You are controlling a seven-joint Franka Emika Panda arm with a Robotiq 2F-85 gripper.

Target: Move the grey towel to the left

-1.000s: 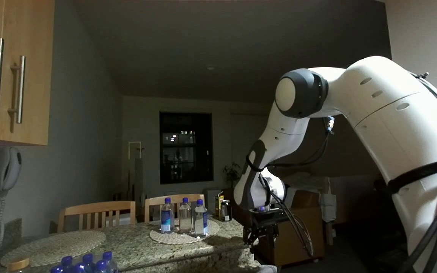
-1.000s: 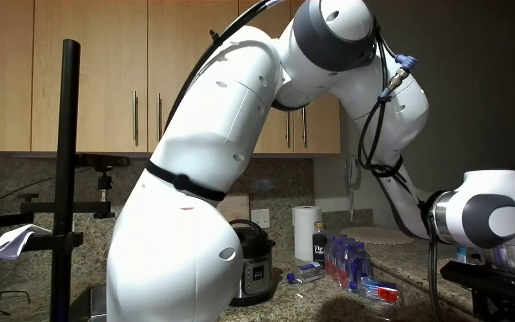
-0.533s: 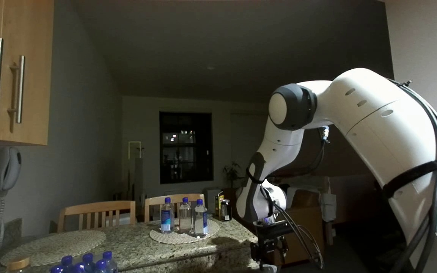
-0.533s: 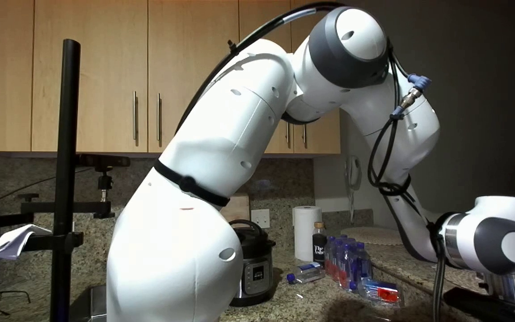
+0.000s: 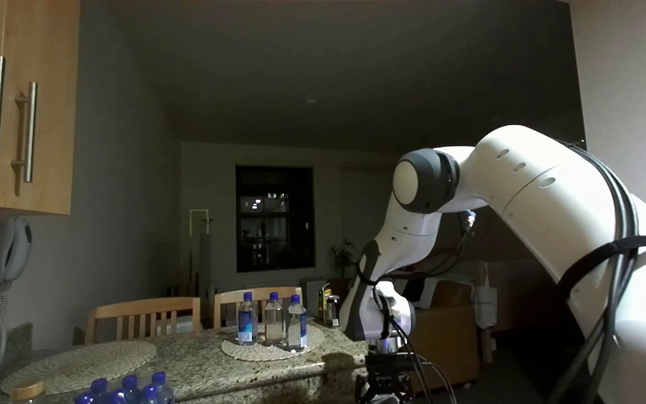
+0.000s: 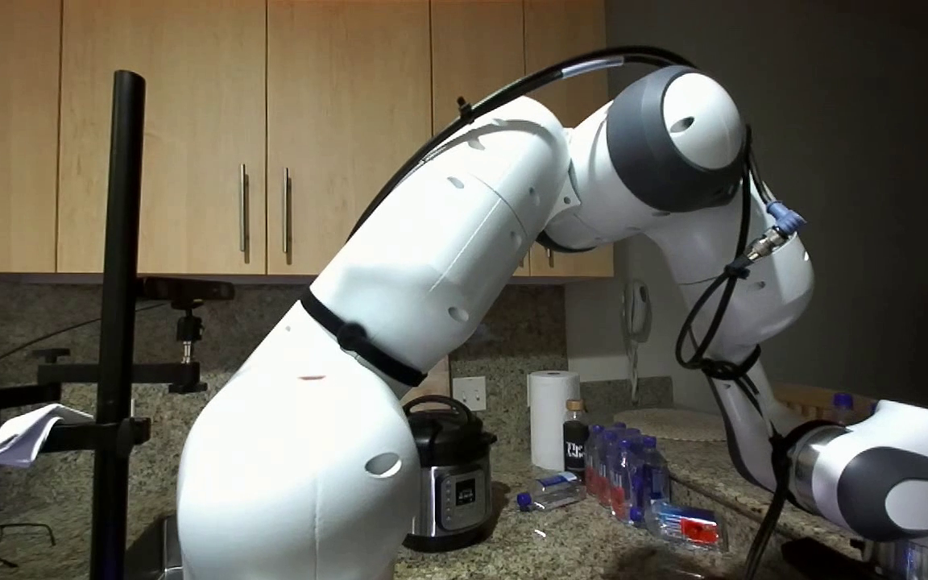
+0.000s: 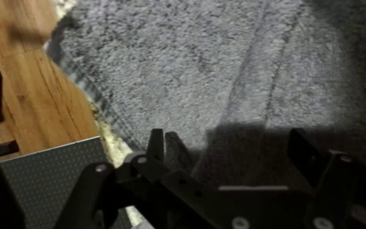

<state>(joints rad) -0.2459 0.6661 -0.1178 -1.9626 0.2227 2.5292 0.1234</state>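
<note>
The grey towel [image 7: 176, 70] fills most of the wrist view, with a fold running up its right part and its ribbed edge at the left. My gripper [image 7: 228, 135] is open above it, with one finger [image 7: 155, 143] at the left and the other at the right. Towel lies between and beyond the fingers, partly in the gripper's shadow. I cannot tell whether the fingertips touch it. In an exterior view the gripper [image 5: 383, 387] is at the bottom edge, with its tips cut off or nearly so. The towel cannot be made out clearly in either exterior view.
Speckled counter [image 7: 116, 144] shows past the towel's left edge, with wooden floor [image 7: 43, 95] beyond and below. Bottles [image 5: 273, 322] stand on a woven mat beside the arm on the raised counter [image 5: 199, 365]. More bottles [image 6: 625, 475] and a pressure cooker [image 6: 456, 483] stand behind.
The arm has come down and reached further forward, and the gripper has dropped to the bottom edge of an exterior view. The bottles and other objects have not moved.
</note>
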